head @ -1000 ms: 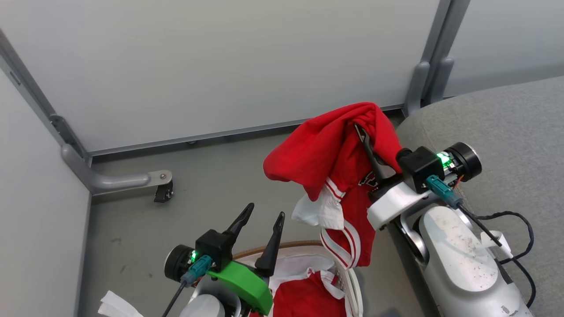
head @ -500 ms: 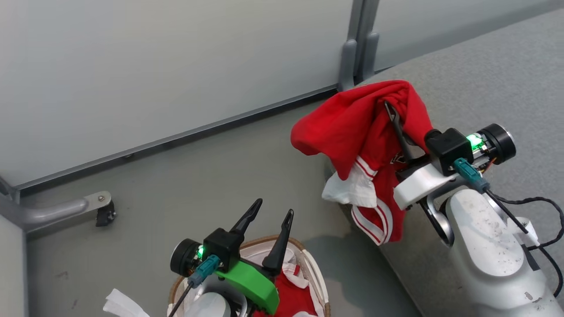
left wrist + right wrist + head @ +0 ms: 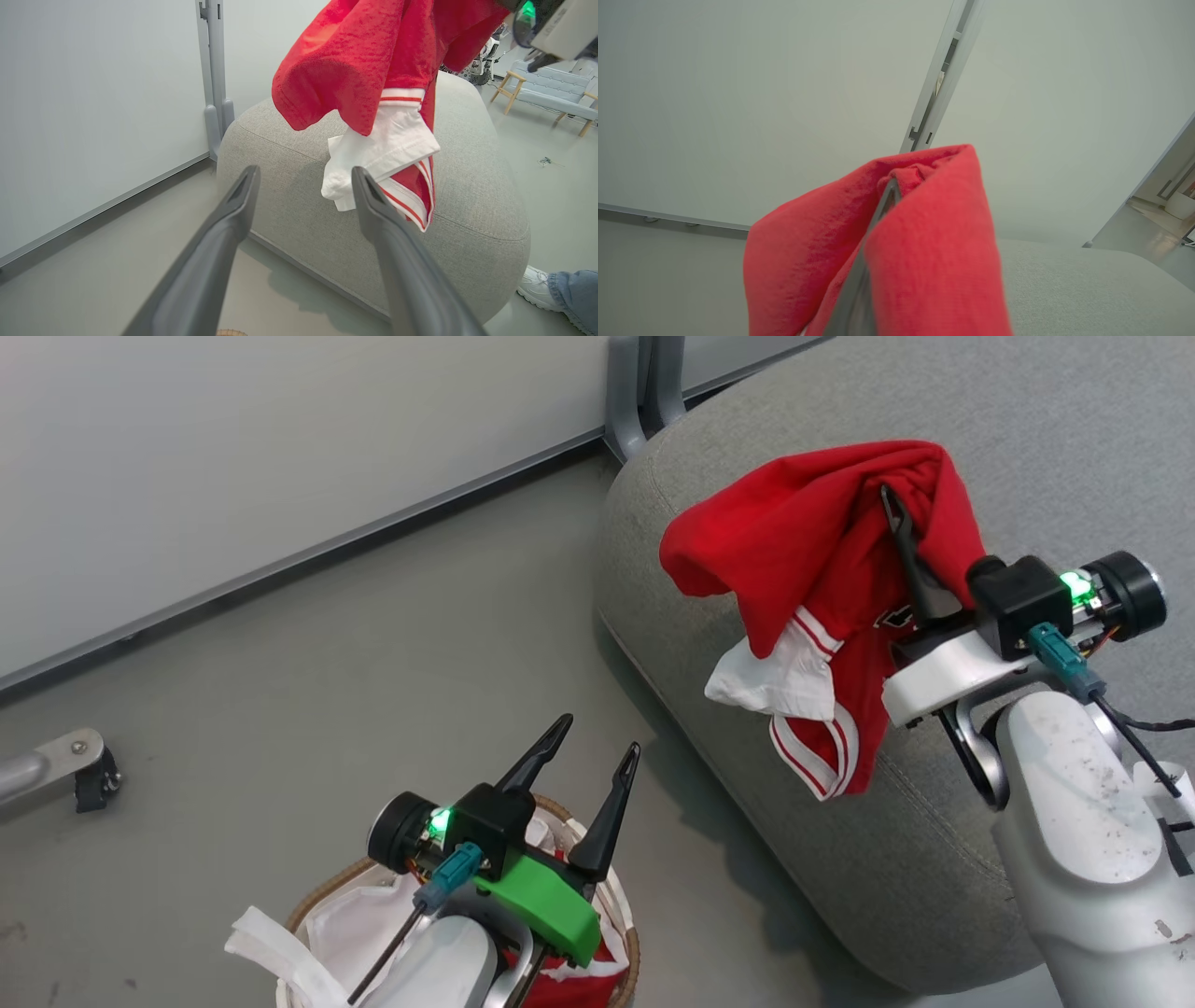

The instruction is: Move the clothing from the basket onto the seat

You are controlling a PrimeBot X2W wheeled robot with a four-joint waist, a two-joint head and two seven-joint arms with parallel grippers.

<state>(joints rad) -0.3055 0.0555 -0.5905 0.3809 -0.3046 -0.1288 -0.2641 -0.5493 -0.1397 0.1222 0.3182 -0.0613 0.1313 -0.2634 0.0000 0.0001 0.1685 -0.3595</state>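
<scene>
Hanging from the right gripper [image 3: 894, 509], a red garment [image 3: 794, 537] with white-striped trim is held up over the near rounded corner of the grey seat [image 3: 1046, 420]. Its lower hem dangles in front of the seat's side, and whether cloth and upholstery touch cannot be told. The right fingers are pressed together on a bunched fold at the top of the garment, and the fabric is draped down both sides of them (in the right wrist view one grey finger edge is seen between red folds). The left gripper [image 3: 599, 733] is held above the basket [image 3: 327, 893], its two fingers spread apart with nothing between them. In the basket, which is set on the grey floor [image 3: 280, 709] near the seat but apart from it, a second red garment [image 3: 569, 989] is seen lying on the white liner [image 3: 359, 929]. A person's white shoe [image 3: 536, 285] and denim trouser leg [image 3: 574, 289] are seen on the floor beside the seat in the left wrist view
</scene>
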